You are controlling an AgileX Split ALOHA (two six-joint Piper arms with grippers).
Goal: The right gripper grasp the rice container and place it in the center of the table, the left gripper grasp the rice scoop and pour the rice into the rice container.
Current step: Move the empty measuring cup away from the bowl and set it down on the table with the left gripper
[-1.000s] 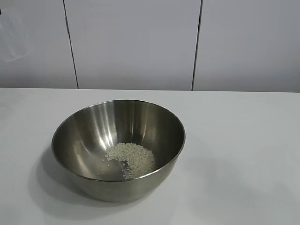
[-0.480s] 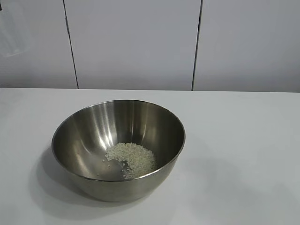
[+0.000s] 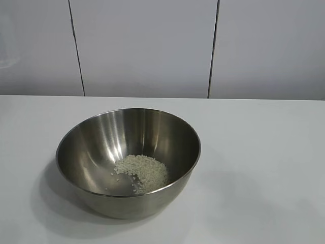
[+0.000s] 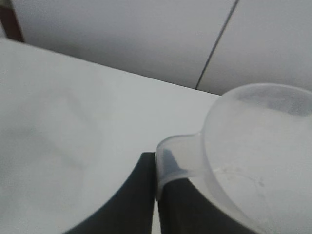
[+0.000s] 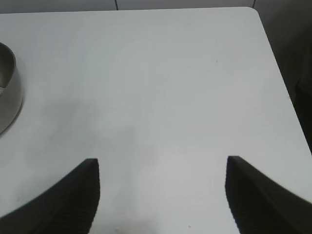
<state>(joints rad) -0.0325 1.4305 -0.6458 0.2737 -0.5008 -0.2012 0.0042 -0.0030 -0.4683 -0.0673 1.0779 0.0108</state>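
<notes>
Rice delivered; scoop drawn off to frame edge

Rice (image 3: 142, 172) lies as a small heap on the floor of the rice container (image 3: 128, 161), which stands on the table (image 3: 264, 152) in the lower centre-left of the exterior view. The bowl and its contents match their position of a second ago.

The change is at the upper left of the exterior view: the rice scoop (image 3: 7, 43), a faint translucent shape against the wall, sits slightly lower and less distinct than a second ago. In the left wrist view the left gripper (image 4: 155, 195) is clenched on a tab of the scoop's rim, the cup in the right half of that frame and apparently empty.

The right gripper (image 5: 162, 192) hangs released, jaws wide apart over bare table, with the bowl's edge at the left of its wrist view.

Judgement: both the placing and the pour appear complete; only setting down the scoop could remain.
</notes>
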